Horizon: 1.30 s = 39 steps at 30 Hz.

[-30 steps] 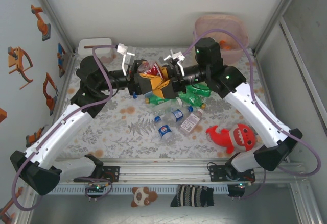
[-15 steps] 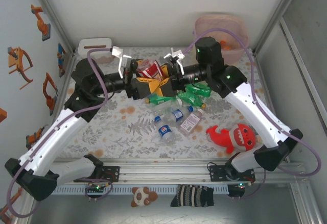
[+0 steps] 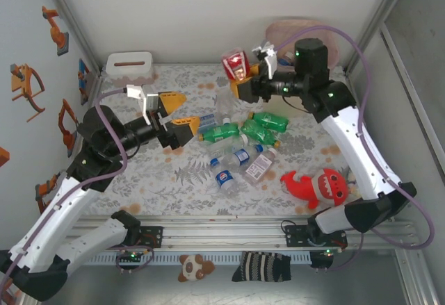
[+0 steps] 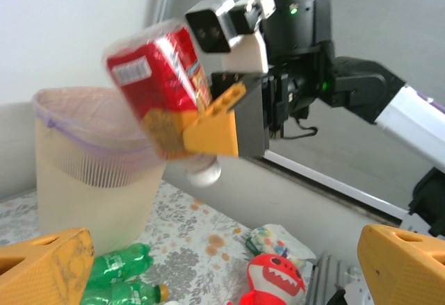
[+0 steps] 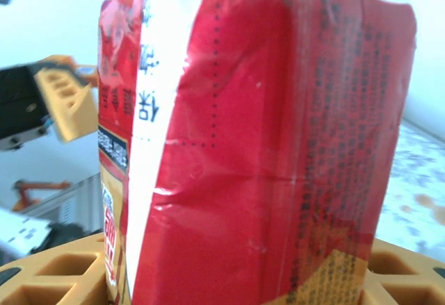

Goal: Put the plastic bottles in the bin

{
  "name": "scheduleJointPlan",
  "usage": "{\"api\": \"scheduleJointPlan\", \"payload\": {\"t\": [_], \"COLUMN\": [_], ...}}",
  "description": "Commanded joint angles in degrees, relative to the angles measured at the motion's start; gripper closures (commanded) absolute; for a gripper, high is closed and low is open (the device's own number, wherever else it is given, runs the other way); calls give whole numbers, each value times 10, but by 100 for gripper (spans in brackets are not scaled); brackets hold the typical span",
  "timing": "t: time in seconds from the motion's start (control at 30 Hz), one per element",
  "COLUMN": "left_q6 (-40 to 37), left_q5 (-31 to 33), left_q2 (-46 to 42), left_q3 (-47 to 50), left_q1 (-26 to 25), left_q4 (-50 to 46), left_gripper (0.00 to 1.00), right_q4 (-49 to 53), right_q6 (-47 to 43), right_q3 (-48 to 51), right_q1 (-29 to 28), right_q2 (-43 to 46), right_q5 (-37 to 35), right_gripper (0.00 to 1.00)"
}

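Since a second earlier, the two tools had parted. They had been meeting on one bottle over the middle of the surface (image 3: 163, 176). The left tool (image 3: 182, 112) had let go and drawn back toward 9 o'clock, its yellow fingers spread wide with nothing between them. The right tool (image 3: 242, 77) had carried the red-labelled bottle (image 3: 236, 63) up toward 1 o'clock.

That tool was clamped on the bottle, holding it tilted in the air with its neck end pointing down in the left wrist view. The bin (image 3: 284, 27) stood in the 1 o'clock corner, partly behind the right arm. The bottle hung near the bin's rim on its 9 o'clock side; whether it had crossed the rim could not be told.

Green bottles (image 3: 268, 121) and clear bottles (image 3: 236, 158) lay heaped at centre, just beyond the left tool's fingertips. Open surface ran from the heap to the far wall at 12 o'clock. A red plush shark (image 3: 316, 185) lay at 4 o'clock by the near edge. A white slotted box (image 3: 129, 63) sat in the 11 o'clock corner.
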<state>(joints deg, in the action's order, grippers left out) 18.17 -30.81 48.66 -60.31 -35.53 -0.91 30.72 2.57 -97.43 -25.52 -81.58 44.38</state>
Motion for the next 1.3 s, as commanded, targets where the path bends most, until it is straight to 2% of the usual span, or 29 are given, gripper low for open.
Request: {"api": "scheduleJointPlan", "payload": {"t": [0.0, 0.3, 0.5, 0.93, 1.13, 1.27], "left_q6": [-9, -2, -1, -4, -5, -7], "left_q5": [17, 18, 26, 41, 44, 61], "left_q2": [-1, -2, -9, 1, 10, 9], "left_q3": [9, 20, 25, 30, 32, 42], "left_q1": [2, 3, 3, 10, 13, 14], "left_q4": [1, 1, -2, -34, -52, -52], "left_gripper": [3, 3, 3, 4, 4, 5], "right_q4": [-3, -1, 36, 176, 215, 221], "right_q6": [21, 56, 71, 58, 26, 12], "right_q3": [-38, -135, -216, -359, -380, -380], "right_q1": [37, 154, 197, 220, 221, 222], "right_q2": [3, -77, -169, -349, -392, -412], "right_q5": [-68, -117, -156, -276, -356, -380], "right_gripper": [51, 51, 52, 54, 54, 54]}}
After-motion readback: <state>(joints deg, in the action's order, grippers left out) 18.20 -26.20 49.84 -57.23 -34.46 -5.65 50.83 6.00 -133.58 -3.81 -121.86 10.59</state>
